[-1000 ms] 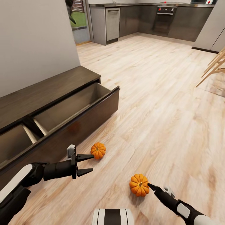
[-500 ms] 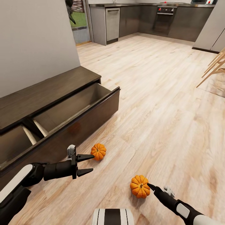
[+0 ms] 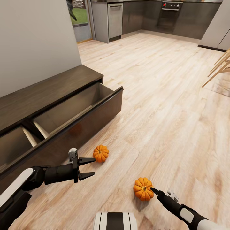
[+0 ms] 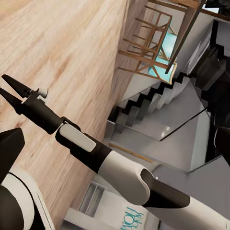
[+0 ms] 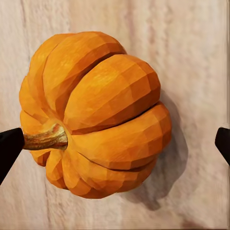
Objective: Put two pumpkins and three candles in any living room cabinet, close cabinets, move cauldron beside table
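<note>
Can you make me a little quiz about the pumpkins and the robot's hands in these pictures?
1. How many pumpkins lie on the floor?
2. True or false: the cabinet has its drawers pulled open.
3. Which gripper sits right next to a pumpkin: A) the left gripper, or B) the right gripper?

Key:
1. Two: the far pumpkin near the cabinet front and the near pumpkin.
2. True. The pale insides of the drawers show from above, with nothing inside that can be seen.
3. B. In the right wrist view its jaws stand open on either side of the near pumpkin. The left gripper is open too, a little way short of the far pumpkin.
</note>
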Tool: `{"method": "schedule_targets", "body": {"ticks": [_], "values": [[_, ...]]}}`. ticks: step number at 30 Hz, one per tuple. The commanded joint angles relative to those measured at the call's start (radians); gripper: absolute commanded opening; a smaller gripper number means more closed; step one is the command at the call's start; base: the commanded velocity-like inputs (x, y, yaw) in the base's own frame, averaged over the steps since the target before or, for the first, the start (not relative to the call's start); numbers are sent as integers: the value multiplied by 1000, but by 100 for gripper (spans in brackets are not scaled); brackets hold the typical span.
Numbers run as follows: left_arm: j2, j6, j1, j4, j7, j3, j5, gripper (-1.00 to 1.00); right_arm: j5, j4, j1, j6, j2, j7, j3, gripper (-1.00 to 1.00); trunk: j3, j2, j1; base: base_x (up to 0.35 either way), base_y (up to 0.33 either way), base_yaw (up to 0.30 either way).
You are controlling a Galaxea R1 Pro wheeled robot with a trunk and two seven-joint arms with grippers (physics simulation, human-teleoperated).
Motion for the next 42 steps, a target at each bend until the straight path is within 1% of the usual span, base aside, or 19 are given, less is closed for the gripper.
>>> {"method": "schedule_targets", "body": {"ticks": [1,3,11,16,37,42], "values": [[1,0,-1,0,9,1,11,100,-11,0,0,7,0,2,5,100,-5,-1,0,0,0,0],[1,0,-1,1,9,4,11,100,-10,0,0,5,0,2,5,100,-12,-1,1,0,0,0],[4,0,-1,3,9,6,11,100,-10,0,0,3,0,2,5,100,-12,-1,1,0,0,0],[4,0,-1,2,9,8,12,100,-9,0,0,3,0,1,5,100,-32,-2,3,0,0,0],[2,0,-1,0,9,-2,11,100,-9,0,0,3,0,2,5,100,-32,-2,3,0,0,0],[2,0,-1,0,9,-2,11,100,-9,0,0,3,0,2,5,100,-32,-2,3,100,44,0]]}}
